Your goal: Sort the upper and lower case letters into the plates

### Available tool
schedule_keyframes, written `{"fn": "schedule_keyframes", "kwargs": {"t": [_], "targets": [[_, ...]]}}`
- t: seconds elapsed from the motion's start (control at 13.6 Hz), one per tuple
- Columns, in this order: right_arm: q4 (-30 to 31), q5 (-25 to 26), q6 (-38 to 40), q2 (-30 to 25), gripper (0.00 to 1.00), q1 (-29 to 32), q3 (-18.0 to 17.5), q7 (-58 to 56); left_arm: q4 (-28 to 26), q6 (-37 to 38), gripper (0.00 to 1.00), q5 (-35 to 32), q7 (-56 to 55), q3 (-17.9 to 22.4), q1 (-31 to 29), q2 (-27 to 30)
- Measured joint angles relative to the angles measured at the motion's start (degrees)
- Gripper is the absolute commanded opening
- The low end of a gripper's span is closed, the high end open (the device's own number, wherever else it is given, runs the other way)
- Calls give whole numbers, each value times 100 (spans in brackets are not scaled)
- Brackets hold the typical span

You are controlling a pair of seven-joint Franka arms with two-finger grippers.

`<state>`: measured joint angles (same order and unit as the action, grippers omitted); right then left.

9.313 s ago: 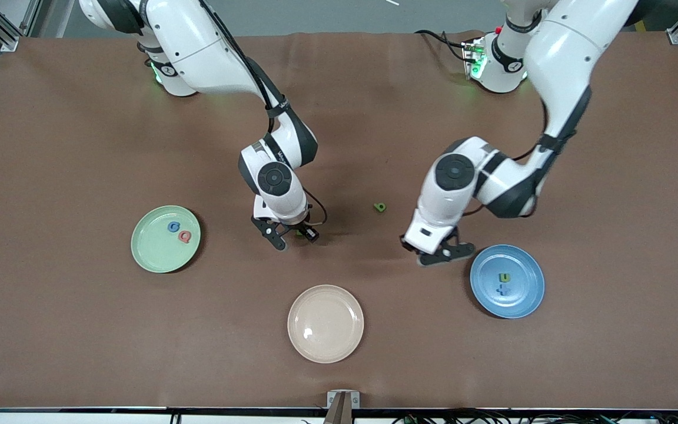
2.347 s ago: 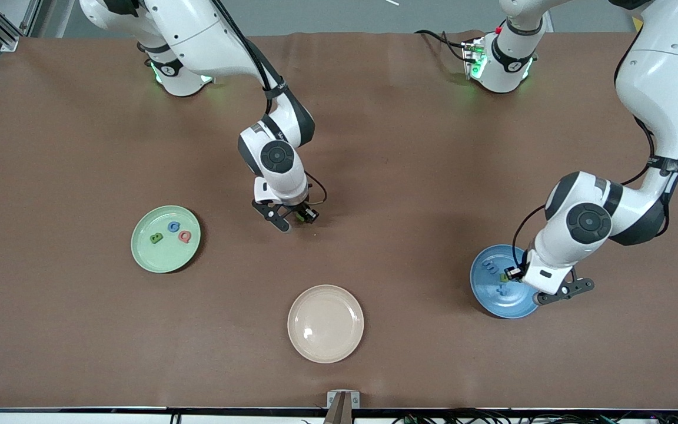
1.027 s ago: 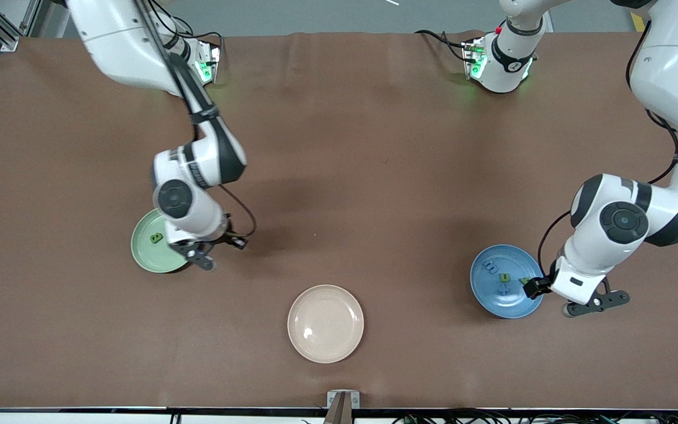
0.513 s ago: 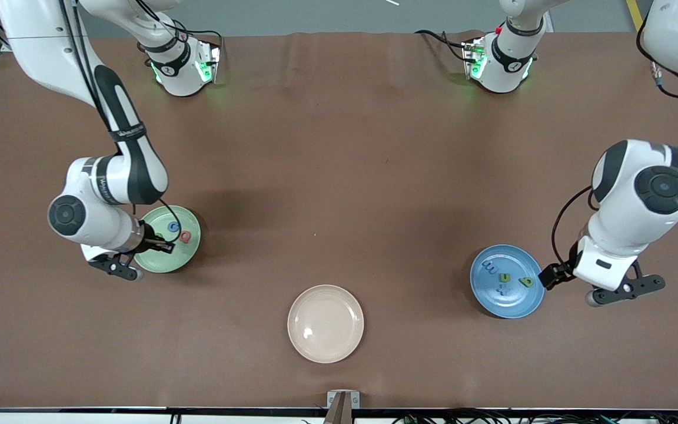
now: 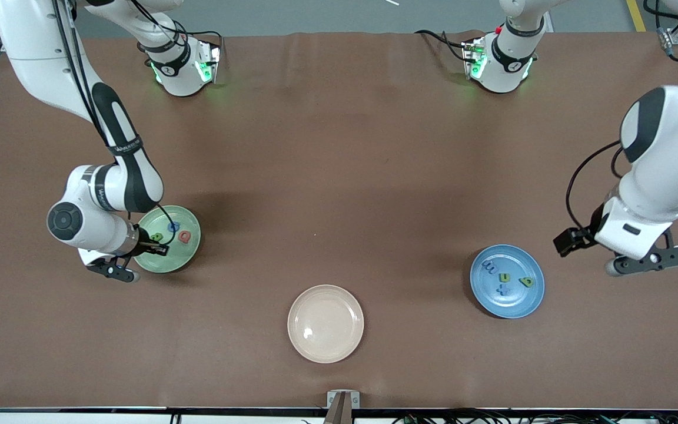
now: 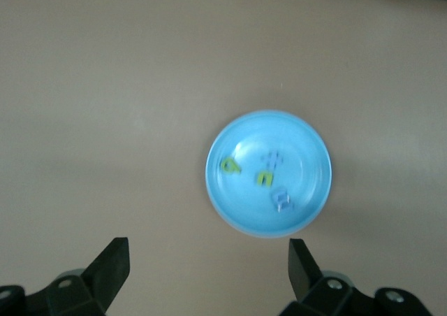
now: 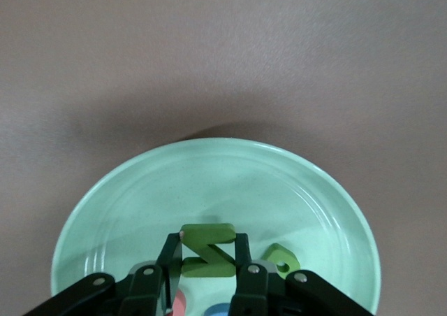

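From the front view you see the right pincer low over the green plate toward the right arm's end of the bench, with a blue letter, a pink letter and a green letter lying in that plate. The blue plate sits toward the left arm's end, holding a blue m, a green letter, a blue t and another green letter. The left pincer hangs above bare bench beside the blue plate, and a cream plate lies nearest the camera, between the two. In the left wrist view your left pincer's fingers are spread wide with nothing between them, the blue plate and its four letters lying well apart from them on the bench. In the right wrist view your right pincer is pinching a green N just above the green plate's floor, another green letter lying in the plate just beside it.
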<state>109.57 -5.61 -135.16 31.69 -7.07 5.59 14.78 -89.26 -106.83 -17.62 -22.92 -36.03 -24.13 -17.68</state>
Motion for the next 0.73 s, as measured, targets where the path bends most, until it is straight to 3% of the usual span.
{"fn": "schedule_keyframes", "kwargs": {"t": [0.22, 0.44, 0.59, 0.66, 0.73], "targets": [[1, 0, -16, 83, 3, -1, -29, 0, 511, 1018, 100, 416, 352, -8, -1, 181], [6, 0, -14, 90, 4, -2, -47, 0, 727, 1450, 100, 741, 755, 43, 19, 422], [8, 0, -14, 91, 11, -10, -55, -1, 736, 1766, 100, 1097, 1088, 540, 306, 725], [8, 0, -14, 91, 33, -15, -60, -1, 736, 1953, 100, 1302, 1234, 1018, 631, 886], [8, 0, -14, 91, 85, -17, -64, -1, 736, 2128, 100, 1446, 1383, 1493, 978, 1034]]}}
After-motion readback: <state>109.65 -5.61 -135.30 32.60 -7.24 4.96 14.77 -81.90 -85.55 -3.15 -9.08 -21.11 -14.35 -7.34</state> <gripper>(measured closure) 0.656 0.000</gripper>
